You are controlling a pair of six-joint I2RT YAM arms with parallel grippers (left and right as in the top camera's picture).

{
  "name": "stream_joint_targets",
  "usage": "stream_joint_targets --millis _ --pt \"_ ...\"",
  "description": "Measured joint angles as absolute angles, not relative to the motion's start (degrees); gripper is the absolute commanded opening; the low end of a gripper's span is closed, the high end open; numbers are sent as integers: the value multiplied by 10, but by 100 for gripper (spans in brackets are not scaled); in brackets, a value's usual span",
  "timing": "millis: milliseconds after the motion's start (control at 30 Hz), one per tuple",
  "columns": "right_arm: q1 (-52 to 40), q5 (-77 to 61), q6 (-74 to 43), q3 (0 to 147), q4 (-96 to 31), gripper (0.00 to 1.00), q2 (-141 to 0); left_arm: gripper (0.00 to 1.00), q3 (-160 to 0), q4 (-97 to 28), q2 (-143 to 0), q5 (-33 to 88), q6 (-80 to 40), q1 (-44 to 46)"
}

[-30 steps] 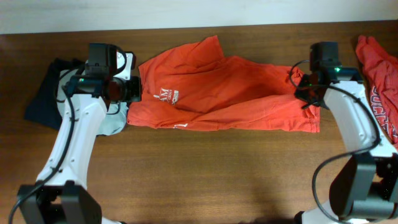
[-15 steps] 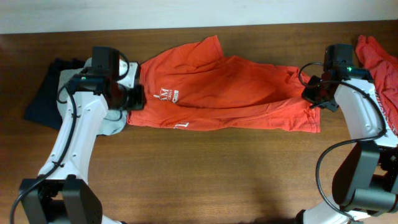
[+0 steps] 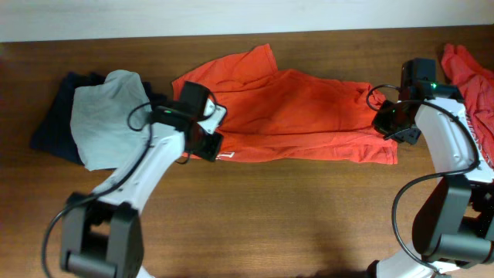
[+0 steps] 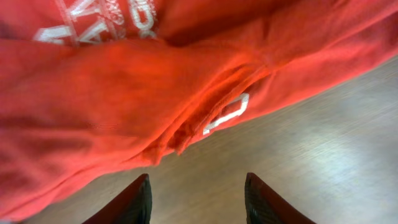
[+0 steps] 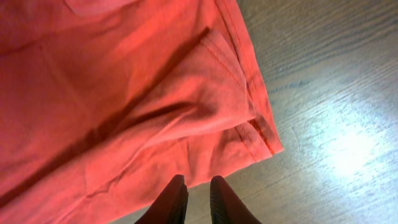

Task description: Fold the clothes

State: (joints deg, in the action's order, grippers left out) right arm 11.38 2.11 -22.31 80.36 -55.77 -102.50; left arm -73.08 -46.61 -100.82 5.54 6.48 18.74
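One orange-red T-shirt (image 3: 293, 116) lies stretched sideways across the middle of the table, folded lengthwise, with its white lettering (image 4: 93, 25) at the left. A small white label (image 4: 225, 114) shows near its front edge. My left gripper (image 3: 207, 141) is open and empty, and its jaws (image 4: 198, 186) are over bare wood just in front of the shirt's front left edge. My right gripper (image 3: 390, 123) is at the shirt's right hem corner (image 5: 258, 137). Its jaws (image 5: 197, 183) are nearly together, with nothing between them. The second orange-red T-shirt (image 3: 472, 100) lies bunched at the far right.
A light grey garment (image 3: 104, 120) lies on a dark navy one (image 3: 48, 123) at the left of the wooden table (image 3: 270, 216). The table's back edge meets a white wall.
My left arm swung right, from the shirt's left end to its front left edge, uncovering the grey garment. My right gripper moved slightly toward the front at the shirt's right end.
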Motion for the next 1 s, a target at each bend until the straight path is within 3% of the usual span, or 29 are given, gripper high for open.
stream_joint_targets --millis 367,433,600,1000 --pt "114 20 -223 804 -568 21 -1025 46 -724 -401 -1103 -13 105 200" --pt "114 20 -223 804 -568 21 -1025 40 -724 -399 -1104 -16 110 200" --pt "114 20 -223 804 -568 21 -1025 1 -724 -398 -1104 -20 123 200" --pt "114 20 -223 804 -552 29 -1028 0 -820 -518 -1107 -35 120 200"
